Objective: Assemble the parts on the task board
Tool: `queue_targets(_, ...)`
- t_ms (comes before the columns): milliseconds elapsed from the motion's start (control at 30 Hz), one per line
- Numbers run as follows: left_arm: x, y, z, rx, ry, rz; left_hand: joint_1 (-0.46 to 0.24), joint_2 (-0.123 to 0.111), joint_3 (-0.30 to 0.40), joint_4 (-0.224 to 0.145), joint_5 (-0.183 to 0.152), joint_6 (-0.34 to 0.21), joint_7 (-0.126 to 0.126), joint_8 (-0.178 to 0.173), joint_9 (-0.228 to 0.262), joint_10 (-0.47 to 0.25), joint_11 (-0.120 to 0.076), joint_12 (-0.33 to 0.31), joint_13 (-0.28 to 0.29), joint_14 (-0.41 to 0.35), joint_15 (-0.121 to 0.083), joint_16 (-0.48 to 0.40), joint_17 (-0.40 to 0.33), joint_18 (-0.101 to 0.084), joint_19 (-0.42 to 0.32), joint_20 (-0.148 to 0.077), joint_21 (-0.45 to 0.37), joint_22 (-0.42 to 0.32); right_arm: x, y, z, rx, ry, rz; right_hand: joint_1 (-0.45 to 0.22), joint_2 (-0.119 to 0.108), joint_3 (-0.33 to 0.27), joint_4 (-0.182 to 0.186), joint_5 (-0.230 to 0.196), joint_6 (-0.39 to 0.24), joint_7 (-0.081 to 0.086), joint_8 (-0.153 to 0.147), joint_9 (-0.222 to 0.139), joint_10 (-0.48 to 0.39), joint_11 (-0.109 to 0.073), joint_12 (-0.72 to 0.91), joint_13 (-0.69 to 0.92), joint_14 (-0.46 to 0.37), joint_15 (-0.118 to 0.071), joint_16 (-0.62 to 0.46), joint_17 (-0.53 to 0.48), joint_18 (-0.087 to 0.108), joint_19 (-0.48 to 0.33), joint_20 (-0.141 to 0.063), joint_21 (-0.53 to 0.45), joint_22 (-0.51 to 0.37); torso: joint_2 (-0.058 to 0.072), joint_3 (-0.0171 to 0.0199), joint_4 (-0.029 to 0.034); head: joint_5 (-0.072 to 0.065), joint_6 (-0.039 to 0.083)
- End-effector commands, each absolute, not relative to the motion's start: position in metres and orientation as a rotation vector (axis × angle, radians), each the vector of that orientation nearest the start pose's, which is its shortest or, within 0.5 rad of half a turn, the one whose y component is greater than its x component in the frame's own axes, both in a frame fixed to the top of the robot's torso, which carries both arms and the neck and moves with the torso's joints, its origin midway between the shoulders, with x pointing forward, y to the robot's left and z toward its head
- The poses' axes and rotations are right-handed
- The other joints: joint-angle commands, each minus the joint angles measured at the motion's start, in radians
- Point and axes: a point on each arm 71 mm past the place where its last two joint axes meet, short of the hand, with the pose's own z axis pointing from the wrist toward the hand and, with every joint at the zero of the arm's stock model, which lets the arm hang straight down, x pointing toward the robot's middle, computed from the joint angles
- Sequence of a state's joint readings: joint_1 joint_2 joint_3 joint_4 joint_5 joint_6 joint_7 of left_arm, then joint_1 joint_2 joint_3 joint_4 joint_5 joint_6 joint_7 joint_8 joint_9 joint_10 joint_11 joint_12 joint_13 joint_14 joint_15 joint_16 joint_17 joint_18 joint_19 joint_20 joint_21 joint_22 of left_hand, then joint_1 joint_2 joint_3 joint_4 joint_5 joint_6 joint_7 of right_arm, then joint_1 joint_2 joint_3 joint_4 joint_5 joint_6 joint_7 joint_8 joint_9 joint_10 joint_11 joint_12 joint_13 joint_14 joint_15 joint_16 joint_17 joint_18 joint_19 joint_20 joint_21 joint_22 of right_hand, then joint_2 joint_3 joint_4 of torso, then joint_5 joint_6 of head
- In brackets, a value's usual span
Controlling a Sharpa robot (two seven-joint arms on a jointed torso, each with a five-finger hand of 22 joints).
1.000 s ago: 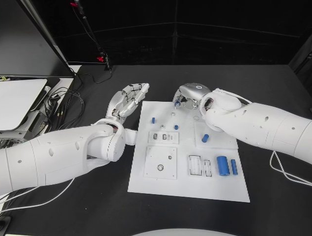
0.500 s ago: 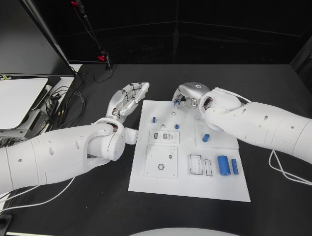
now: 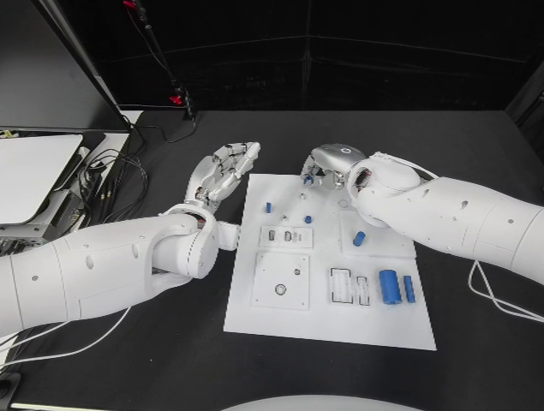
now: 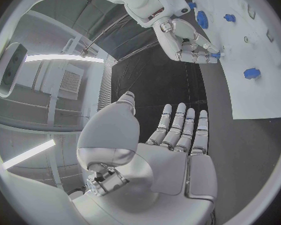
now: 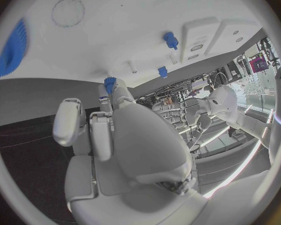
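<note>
The white task board (image 3: pixel 346 317) lies mid-table. My right hand (image 3: pixel 333 164) hovers at its far edge with fingers curled in, pinching a small blue part (image 3: pixel 307 181) at its fingertips; the part (image 5: pixel 109 81) also shows in the right wrist view and, with the same hand (image 4: pixel 185 37), in the left wrist view. My left hand (image 3: pixel 223 175) is open, fingers straight and together, just beyond the board's far left corner, holding nothing. Two small blue pegs (image 3: pixel 268 207) (image 3: pixel 307 220) stand on the board. A short blue piece (image 3: pixel 358 239) and a large blue cylinder (image 3: pixel 389 287) lie further right.
A slim blue part (image 3: pixel 409 288) lies beside the large cylinder. White recessed blocks (image 3: pixel 287 238) and a square plate (image 3: pixel 280 282) sit on the board. A white device (image 3: pixel 19 180) and tangled cables (image 3: pixel 105 171) crowd the table's left. A white cable (image 3: pixel 506 304) trails at the right.
</note>
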State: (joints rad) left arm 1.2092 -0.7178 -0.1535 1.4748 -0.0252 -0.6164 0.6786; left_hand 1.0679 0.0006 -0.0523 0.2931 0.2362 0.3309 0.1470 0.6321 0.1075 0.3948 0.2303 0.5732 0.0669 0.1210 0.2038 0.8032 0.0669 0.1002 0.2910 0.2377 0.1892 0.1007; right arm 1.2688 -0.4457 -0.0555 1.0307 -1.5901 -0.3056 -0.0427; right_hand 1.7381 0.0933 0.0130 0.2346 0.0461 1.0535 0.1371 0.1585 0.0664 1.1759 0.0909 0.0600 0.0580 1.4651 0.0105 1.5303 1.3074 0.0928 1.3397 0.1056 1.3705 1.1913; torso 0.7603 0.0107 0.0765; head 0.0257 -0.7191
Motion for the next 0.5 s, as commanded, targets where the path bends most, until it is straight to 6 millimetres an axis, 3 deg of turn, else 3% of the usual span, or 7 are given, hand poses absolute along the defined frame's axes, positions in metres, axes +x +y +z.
queue_targets(33,0.4786,0.1772,-0.1753,-0.700,0.947,-1.544,0.002,0.009,0.003,-0.001,0.007,0.009,0.132,0.005,-0.002,-0.001,0.004,0.004,-0.001,0.000,0.007,0.005,-0.001,0.004,-0.001,0.006,0.004,0.001,0.5698,-0.1292,-0.1779,-0.332,1.600,0.500,0.006,-0.004,0.004,0.001,0.003,-0.003,0.004,-0.001,0.001,0.008,-0.003,0.002,0.002,0.074,0.007,-0.004,0.080,-0.007,0.001,0.008,0.001,-0.001,-0.001,-0.0004,-0.0009,-0.001,0.001)
queue_targets(500,0.4789,0.1780,-0.1754,-0.700,0.946,-1.540,0.006,0.012,0.003,-0.001,0.007,0.009,0.133,0.005,-0.003,-0.001,0.005,0.004,-0.001,0.000,0.008,0.006,-0.001,0.003,0.000,0.006,0.005,0.002,0.5690,-0.1282,-0.1788,-0.329,1.604,0.501,-0.001,-0.017,0.006,0.010,0.003,-0.018,0.000,-0.018,-0.001,-0.009,0.002,-0.002,0.001,0.073,0.010,-0.005,0.074,-0.006,-0.001,0.012,-0.002,-0.004,0.000,0.0000,-0.0005,-0.006,0.002)
